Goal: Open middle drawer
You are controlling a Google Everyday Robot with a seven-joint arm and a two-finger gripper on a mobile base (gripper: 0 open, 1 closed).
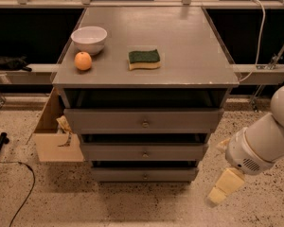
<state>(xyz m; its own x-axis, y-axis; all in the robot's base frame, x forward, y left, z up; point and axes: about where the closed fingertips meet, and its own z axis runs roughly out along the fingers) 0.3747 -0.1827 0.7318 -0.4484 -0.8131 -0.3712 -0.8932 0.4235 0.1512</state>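
The grey cabinet stands in the middle of the view with three drawers stacked in its front. The middle drawer is the second one, a wide shallow grey front with a small round metal knob; it sits shut, in line with the other two. My gripper hangs low at the right, beyond the cabinet's right front corner and near the floor, at about the height of the lowest drawer. It touches nothing. My white arm runs up to the right edge.
On the cabinet top sit a white bowl, an orange and a green-and-yellow sponge. A cardboard box stands on the floor against the cabinet's left side. A black cable lies at the left. Dark shelving runs behind.
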